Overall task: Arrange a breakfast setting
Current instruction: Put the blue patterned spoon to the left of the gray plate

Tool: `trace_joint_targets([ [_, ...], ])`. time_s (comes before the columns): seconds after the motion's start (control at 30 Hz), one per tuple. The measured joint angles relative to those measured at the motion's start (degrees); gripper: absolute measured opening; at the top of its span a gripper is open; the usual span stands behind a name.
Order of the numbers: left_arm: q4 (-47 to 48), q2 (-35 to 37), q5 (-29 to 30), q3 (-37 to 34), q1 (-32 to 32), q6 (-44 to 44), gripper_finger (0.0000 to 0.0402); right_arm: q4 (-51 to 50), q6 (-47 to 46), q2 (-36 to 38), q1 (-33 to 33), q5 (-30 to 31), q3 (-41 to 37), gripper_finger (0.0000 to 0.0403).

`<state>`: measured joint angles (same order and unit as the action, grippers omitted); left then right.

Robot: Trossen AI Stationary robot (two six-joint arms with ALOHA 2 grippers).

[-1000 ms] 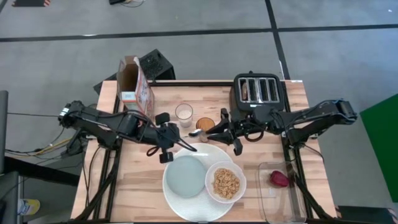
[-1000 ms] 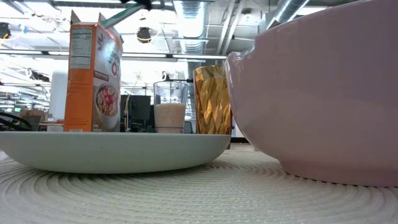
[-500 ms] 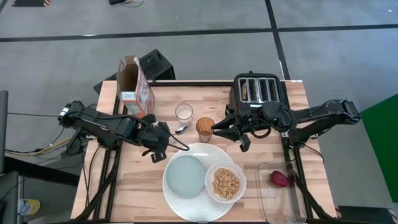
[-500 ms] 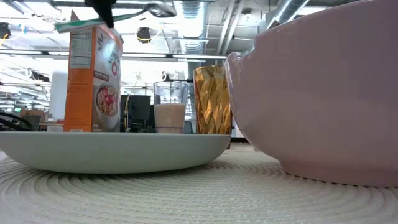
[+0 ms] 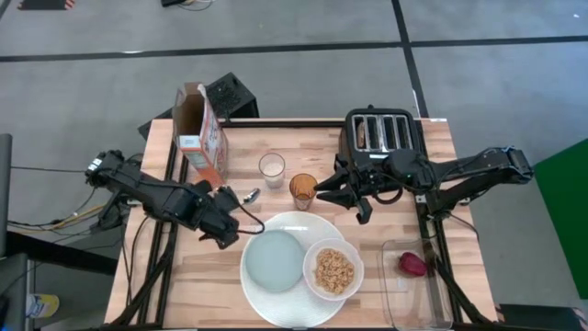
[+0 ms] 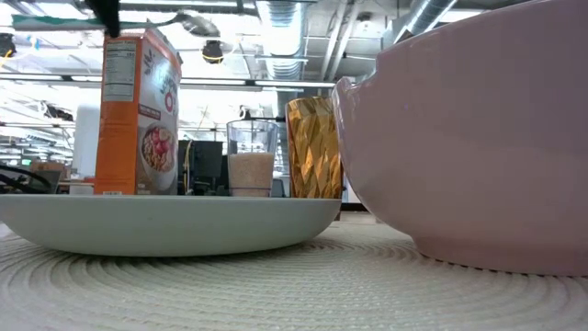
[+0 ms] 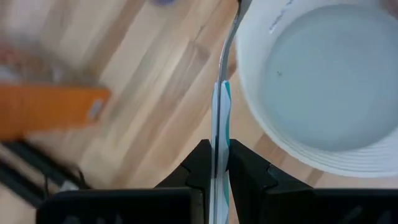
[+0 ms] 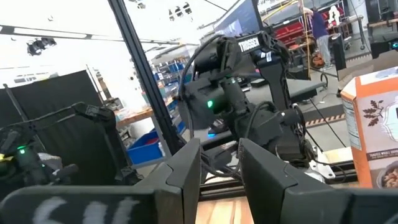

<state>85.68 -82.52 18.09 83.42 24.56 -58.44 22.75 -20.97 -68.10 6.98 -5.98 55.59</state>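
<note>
My left gripper (image 5: 230,217) is shut on a metal spoon (image 5: 252,195) with a teal-and-white handle, above the wood left of the large round white plate (image 5: 296,228). On that plate sit the pale grey-blue plate (image 5: 274,260) and the white bowl (image 5: 350,258) of tan cereal (image 5: 333,270). The brown toast slice (image 5: 366,134) stands in the toaster. The dark red fruit (image 5: 412,264) lies in a clear tub. My right gripper (image 5: 338,197) is open and empty, in front of the toaster. My left gripper pinches the spoon's teal-and-white handle (image 7: 221,124) between its two fingers (image 7: 200,163). The spoon runs forward along the fingers, its bowl end (image 5: 253,194) toward the table's far right. In the low view the spoon (image 6: 197,22) is about level and lifted clear of the table.
An orange cereal box (image 5: 200,133) stands at the far left. A glass of milk (image 5: 271,169) and an amber glass (image 5: 302,189) stand behind the plate. A black toaster (image 5: 381,136) is at the far right, the clear tub (image 5: 413,290) at the near right.
My left gripper has gone toward the table's left and near edges with the spoon, which stays lifted and about level. My right gripper has drawn back only very slightly toward the right, away from the left gripper, and has then kept still.
</note>
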Motion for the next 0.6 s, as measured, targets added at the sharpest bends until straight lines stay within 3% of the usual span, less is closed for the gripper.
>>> trace_joint_targets([
  [0.33,0.17,-0.07,-4.36,-6.17,6.17,-17.81,0.0027,0.17,0.0,0.0,0.0,0.0,0.0,0.0134],
  [0.6,-4.82,-0.07,-3.71,-6.89,10.07,-22.86,0.0027,0.19,0.0,0.0,0.0,0.0,0.0,0.0134],
])
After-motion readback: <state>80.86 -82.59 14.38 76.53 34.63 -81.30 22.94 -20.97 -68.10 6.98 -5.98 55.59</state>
